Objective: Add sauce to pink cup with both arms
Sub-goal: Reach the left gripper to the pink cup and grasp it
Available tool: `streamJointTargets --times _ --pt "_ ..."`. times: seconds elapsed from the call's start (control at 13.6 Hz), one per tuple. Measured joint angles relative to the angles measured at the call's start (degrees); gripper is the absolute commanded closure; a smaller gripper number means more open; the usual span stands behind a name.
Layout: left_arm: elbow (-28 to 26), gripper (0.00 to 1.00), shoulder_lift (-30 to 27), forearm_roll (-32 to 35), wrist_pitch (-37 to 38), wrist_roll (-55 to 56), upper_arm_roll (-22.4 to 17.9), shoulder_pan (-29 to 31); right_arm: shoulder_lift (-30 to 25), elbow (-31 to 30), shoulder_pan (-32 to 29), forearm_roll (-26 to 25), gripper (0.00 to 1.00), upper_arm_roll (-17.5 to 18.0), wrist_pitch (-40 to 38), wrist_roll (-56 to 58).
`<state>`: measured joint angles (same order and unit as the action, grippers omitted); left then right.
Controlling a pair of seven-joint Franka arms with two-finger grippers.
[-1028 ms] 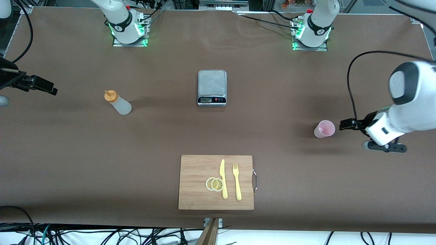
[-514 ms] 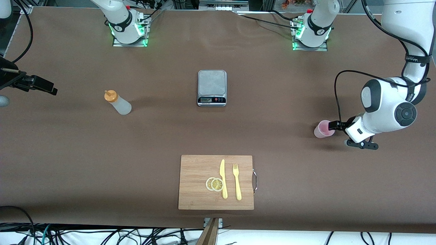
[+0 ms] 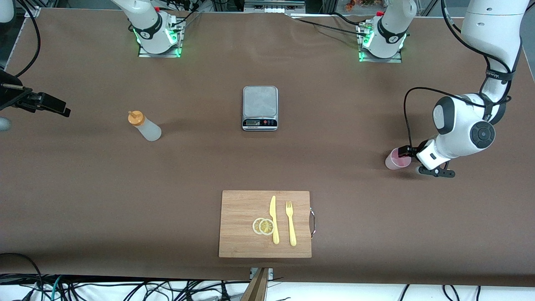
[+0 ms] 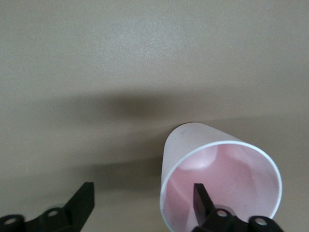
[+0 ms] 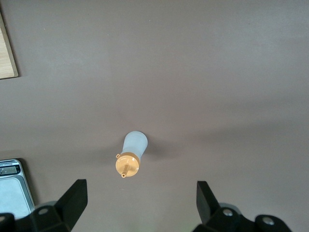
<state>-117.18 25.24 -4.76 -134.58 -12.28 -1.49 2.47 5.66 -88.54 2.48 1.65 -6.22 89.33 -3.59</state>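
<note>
The pink cup (image 3: 396, 159) stands upright on the brown table toward the left arm's end. My left gripper (image 3: 404, 151) is open at the cup's rim. In the left wrist view the cup (image 4: 193, 145) fills one side, one finger (image 4: 202, 197) is inside its mouth, and the other finger (image 4: 81, 205) is outside over bare table. The sauce bottle (image 3: 144, 125), whitish with an orange cap, stands toward the right arm's end. My right gripper (image 3: 56, 106) waits open in the air at that end of the table. Its wrist view shows the bottle (image 5: 131, 157) past its open fingertips (image 5: 140, 193).
A grey scale (image 3: 260, 108) sits mid-table nearer the robots' bases. A wooden cutting board (image 3: 238, 209) lies near the front edge, with a yellow knife (image 3: 273, 219), a yellow fork (image 3: 290, 223) and lemon slices (image 3: 263, 226) on it. Brown table lies between the cup and the bottle.
The left arm has swung in toward the pink cup, bringing its gripper from beside the cup onto the rim. The right arm and the bottle have not moved.
</note>
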Motion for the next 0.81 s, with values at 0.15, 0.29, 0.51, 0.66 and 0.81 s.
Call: streamJointTargets --times 0.15,0.29,0.51,0.66,0.81 --pt "1.0 0.42 -0.3 -0.1 2.7 2.4 0.0 -0.2 0.0 0.0 0.0 0.0 0.00 0.0 0.0 0.0" --pt "2.6 0.41 -0.6 -0.1 5.7 3.6 0.1 -0.3 0.0 0.0 0.0 0.0 0.00 0.0 0.0 0.0" --pt "3.6 0.81 -0.9 -0.1 6.8 4.0 0.1 -0.4 0.0 0.0 0.0 0.0 0.00 0.0 0.0 0.2" --pt "3.7 1.00 -0.9 -0.1 6.9 4.1 0.1 -0.4 0.0 0.0 0.0 0.0 0.00 0.0 0.0 0.2" --pt "3.7 1.00 -0.9 -0.1 7.0 4.1 0.1 -0.4 0.0 0.0 0.0 0.0 0.00 0.0 0.0 0.2"
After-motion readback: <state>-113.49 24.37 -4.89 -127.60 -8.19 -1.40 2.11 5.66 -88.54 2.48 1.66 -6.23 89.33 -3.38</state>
